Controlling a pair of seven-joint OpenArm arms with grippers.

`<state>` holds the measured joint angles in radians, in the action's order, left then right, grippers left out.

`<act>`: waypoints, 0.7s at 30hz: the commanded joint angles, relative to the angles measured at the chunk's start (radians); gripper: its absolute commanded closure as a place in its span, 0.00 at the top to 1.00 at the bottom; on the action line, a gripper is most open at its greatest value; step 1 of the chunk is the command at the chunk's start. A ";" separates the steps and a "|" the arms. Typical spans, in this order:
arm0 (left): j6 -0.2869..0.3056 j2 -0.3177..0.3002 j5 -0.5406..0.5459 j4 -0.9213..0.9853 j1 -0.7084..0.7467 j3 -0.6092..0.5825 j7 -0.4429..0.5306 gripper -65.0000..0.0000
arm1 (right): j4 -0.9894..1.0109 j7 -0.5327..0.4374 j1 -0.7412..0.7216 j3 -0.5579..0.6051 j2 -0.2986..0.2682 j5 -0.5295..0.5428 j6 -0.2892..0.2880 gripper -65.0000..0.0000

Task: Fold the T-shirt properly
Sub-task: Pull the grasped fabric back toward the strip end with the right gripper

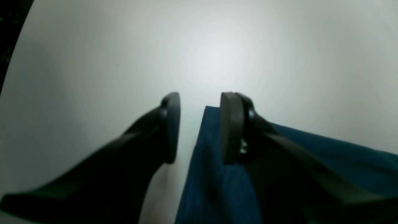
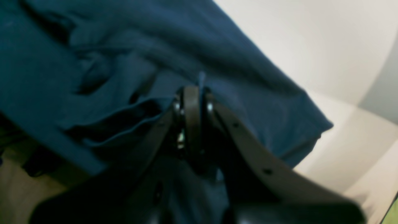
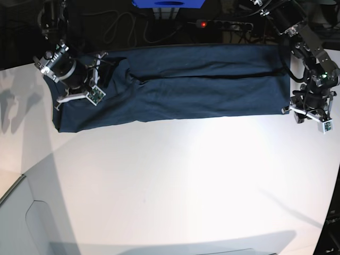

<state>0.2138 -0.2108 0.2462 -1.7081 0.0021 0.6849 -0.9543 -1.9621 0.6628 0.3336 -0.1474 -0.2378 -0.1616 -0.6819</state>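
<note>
Pinching T-shirt [image 2: 236, 62] fold in right gripper [image 2: 193, 93], left gripper [image 1: 199, 124] straddling its corner

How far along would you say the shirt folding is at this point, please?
Done: the T-shirt already lies as a long folded band across the table's far side. In hand: the right gripper is shut on a pinch of cloth at one end; the left gripper is open, straddling the corner at the other end, not yet gripping. Left: probably folding the band across its length into a compact rectangle.
</note>
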 commanded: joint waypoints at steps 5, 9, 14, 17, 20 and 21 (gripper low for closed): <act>-0.001 -0.014 0.009 -0.014 -0.017 0.002 0.021 0.32 | -0.044 -0.011 0.063 -0.076 -0.010 0.004 -0.016 0.00; -0.001 -0.014 0.009 -0.014 -0.018 -0.001 0.021 0.32 | -0.044 -0.011 0.089 -0.090 -0.038 0.004 -0.016 0.01; -0.001 -0.014 0.009 -0.014 -0.018 -0.001 0.021 0.32 | -0.041 -0.002 0.092 -0.091 -0.062 0.003 -0.016 0.15; -0.001 -0.014 0.009 -0.014 -0.018 -0.001 0.021 0.32 | -0.041 -0.002 0.108 -0.093 -0.068 0.003 -0.016 0.40; -0.001 -0.014 0.009 -0.014 -0.018 0.002 0.021 0.32 | -0.049 -0.011 0.115 -0.093 -0.084 0.004 -0.016 0.62; -0.001 -0.014 0.009 -0.014 -0.017 0.002 0.021 0.32 | -0.052 -0.013 0.115 -0.102 -0.082 0.004 -0.016 0.67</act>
<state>0.2142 -0.2104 0.2501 -1.7081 -0.0002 0.6830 -0.9535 -1.9907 0.6724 0.4541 -0.2420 -0.3099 -0.1642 -0.6823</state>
